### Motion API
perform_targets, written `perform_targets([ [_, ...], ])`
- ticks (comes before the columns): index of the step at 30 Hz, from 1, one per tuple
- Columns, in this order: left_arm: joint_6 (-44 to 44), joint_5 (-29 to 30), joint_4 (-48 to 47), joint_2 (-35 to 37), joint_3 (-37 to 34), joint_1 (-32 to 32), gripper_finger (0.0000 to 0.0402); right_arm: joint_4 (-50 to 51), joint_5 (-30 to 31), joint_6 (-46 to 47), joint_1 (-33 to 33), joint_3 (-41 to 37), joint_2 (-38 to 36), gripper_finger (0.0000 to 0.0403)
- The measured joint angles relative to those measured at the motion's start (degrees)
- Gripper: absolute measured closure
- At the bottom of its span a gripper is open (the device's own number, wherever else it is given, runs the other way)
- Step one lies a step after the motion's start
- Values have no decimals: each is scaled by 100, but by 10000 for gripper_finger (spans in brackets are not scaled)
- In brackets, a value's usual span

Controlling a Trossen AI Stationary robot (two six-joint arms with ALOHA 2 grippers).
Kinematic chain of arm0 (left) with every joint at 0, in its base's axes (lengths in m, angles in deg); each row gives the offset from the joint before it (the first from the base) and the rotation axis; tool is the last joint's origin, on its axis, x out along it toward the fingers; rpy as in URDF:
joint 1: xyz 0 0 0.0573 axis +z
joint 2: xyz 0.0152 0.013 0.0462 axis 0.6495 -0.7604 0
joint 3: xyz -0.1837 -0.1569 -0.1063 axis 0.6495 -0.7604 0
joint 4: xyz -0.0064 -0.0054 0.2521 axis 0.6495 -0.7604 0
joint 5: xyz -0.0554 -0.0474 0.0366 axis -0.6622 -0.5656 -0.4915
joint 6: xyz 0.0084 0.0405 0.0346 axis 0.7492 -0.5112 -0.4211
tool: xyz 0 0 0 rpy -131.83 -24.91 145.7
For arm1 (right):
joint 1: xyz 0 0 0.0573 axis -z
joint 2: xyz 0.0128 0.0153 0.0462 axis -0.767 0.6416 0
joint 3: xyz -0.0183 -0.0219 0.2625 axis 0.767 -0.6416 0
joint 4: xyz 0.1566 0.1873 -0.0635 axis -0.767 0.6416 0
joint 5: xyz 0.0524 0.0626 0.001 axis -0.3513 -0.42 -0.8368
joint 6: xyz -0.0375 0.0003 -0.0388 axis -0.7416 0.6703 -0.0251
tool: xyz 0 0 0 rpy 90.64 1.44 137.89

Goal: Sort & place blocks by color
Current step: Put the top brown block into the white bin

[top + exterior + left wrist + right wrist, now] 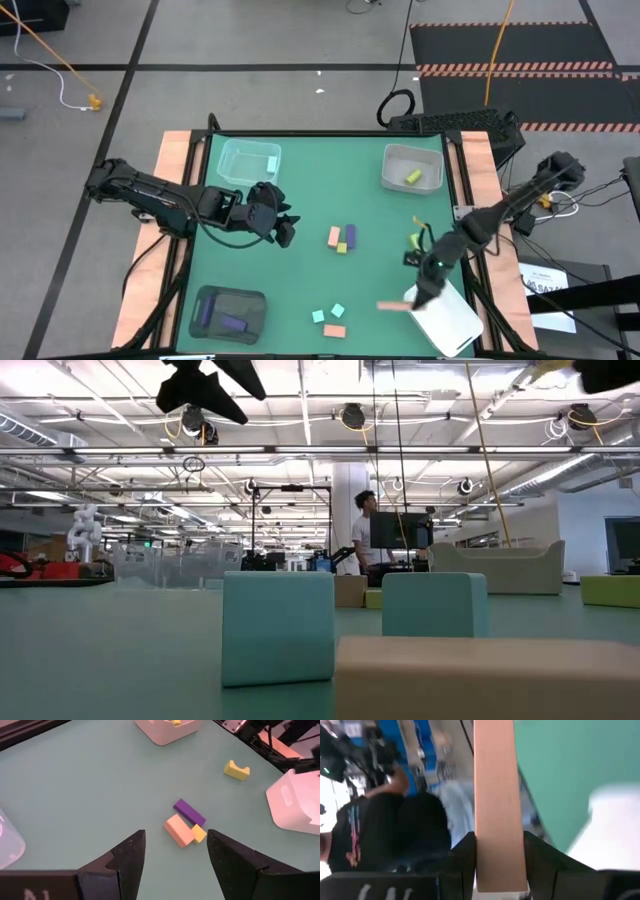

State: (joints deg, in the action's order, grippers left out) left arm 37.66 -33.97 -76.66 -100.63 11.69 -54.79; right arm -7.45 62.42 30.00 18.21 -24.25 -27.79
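My right gripper (417, 297) is shut on a long salmon-pink bar (392, 306) at the left edge of the white tray (455, 322). My left gripper (286, 230) hovers open left of a cluster made up of a salmon block (179, 830), a purple bar (189, 811) and a small yellow-green cube (199, 833). A yellow-green curved piece (418, 240) lies on the mat to the right. Two teal blocks (337, 311) and a salmon block (334, 329) rest near the near edge. The clear tray (250, 160) holds one teal block, and the dark tray (228, 312) holds purple ones. My right gripper pinches the salmon-pink bar near one end (500, 855) between its two fingers, one on each long side. The rest of the bar sticks out past the fingertips, along the line of the fingers. It points toward the table's left and looks lifted off the mat.
A pale tray (412, 168) at the far right holds a yellow-green block. The right arm stretches in over the table's right edge. Open green mat lies between the middle cluster and the near blocks. A person stands in the room beyond the table (365, 530).
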Motion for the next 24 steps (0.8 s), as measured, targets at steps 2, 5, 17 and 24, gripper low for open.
perform_targets([
  [2, 19, -2, -17, 0, 0, 0, 188, 195, -184, 393, -303, 0, -107, 290],
  [5, 97, -1, -19, 0, 0, 0, 188, 275, -428, 919, -781, 0, -230, 290],
  [17, 81, -1, -93, 0, -2, 0, 188, 1824, -537, 1867, -1745, 2, -506, 290],
  [24, 36, 0, -93, 0, -2, 11, 188, 2450, -526, 1704, -1792, 2, -509, 235],
])
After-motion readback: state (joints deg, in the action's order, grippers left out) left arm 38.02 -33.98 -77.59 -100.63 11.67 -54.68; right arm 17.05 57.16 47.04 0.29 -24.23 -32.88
